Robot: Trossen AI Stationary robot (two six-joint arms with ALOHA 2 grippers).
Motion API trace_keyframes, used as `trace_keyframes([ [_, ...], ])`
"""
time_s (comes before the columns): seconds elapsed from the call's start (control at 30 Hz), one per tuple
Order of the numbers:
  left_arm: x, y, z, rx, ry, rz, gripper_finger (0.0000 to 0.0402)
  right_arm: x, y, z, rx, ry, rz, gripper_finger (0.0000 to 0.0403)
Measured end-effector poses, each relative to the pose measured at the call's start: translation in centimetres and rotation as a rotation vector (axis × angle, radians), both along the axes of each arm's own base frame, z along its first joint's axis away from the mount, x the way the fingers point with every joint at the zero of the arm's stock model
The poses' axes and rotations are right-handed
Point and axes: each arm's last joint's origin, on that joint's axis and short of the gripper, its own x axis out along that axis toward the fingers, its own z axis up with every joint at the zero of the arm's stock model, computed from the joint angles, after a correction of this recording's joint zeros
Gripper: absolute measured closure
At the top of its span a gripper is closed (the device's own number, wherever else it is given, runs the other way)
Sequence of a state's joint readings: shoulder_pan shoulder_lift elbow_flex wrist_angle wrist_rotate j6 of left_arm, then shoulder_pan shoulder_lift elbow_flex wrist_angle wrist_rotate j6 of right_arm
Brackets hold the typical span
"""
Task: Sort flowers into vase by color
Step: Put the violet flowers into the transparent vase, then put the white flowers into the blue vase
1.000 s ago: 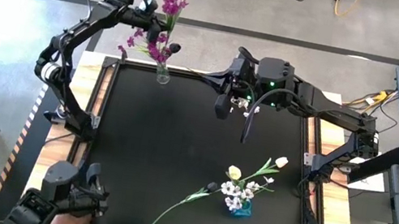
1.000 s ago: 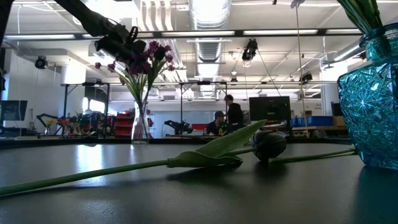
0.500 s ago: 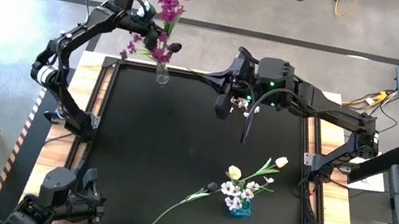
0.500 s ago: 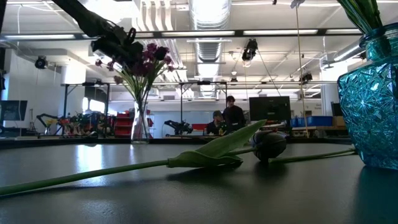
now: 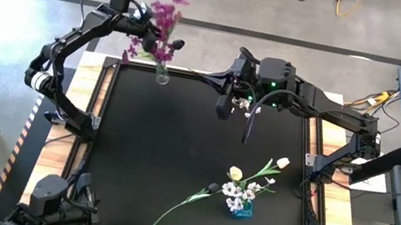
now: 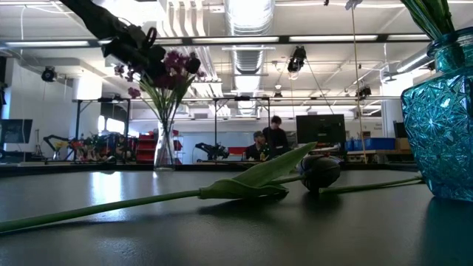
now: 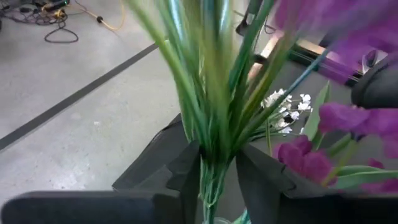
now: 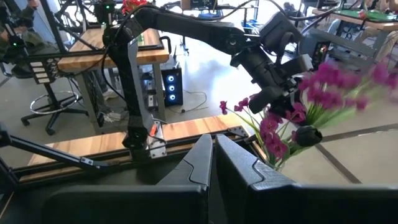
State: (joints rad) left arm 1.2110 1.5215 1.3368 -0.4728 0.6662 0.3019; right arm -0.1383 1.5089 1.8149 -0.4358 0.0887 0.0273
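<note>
**A:** Why is the left gripper (image 5: 145,13) up at the far left corner?

**B:** It is in among the purple flowers (image 5: 163,25) that stand in the clear vase (image 5: 162,75) on the far edge of the table (image 5: 169,148). The left wrist view shows green stems (image 7: 211,118) running between its two fingers (image 7: 186,177), so I judge it is seating or tidying that bunch. The fingers stand a little apart beside the stems; whether they actually pinch them I cannot tell.

**B:** The white flowers (image 5: 240,191) sit in the blue vase (image 5: 241,208) at the near right, with cream tulips (image 5: 235,172) leaning out. Colours are kept apart that way.

**A:** And the right gripper (image 5: 223,104)?

**B:** Waiting above the far middle of the table, fingers pressed together, holding nothing.

**A:** What is left to sort?

**B:** One dark bud (image 6: 320,171) on a long stem lies flat on the table just left of the blue vase.

**A:** Anything unclear?

**B:** The blooms blur in the left wrist view, and the low view cuts off the blue vase (image 6: 443,118) at the right edge. The clear vase's mouth is hidden by leaves.
</note>
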Motion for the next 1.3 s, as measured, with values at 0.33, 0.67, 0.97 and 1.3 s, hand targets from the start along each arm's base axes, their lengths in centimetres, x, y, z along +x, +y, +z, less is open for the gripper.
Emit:
trace_keyframes([
  [0.33, 0.0, -0.1, -0.8, -0.021, 0.01, 0.0, 0.0275, 0.0, 0.0, 0.0, 0.005, -0.001, -0.001, 0.039],
  [0.67, -0.3, -0.8, 1.3, 0.049, -0.012, -0.002, 0.0281, 0.0, 0.0, 0.0, 0.0, 0.0, 0.001, 0.039],
  [0.97, -0.9, -2.2, 3.3, 0.109, -0.035, 0.001, 0.0281, 0.0, 0.0, 0.0, -0.011, 0.003, 0.014, 0.039],
  [1.3, -1.4, -2.9, 3.3, 0.088, 0.013, 0.016, 0.0281, 0.0, 0.0, 0.0, -0.015, 0.005, 0.018, 0.039],
])
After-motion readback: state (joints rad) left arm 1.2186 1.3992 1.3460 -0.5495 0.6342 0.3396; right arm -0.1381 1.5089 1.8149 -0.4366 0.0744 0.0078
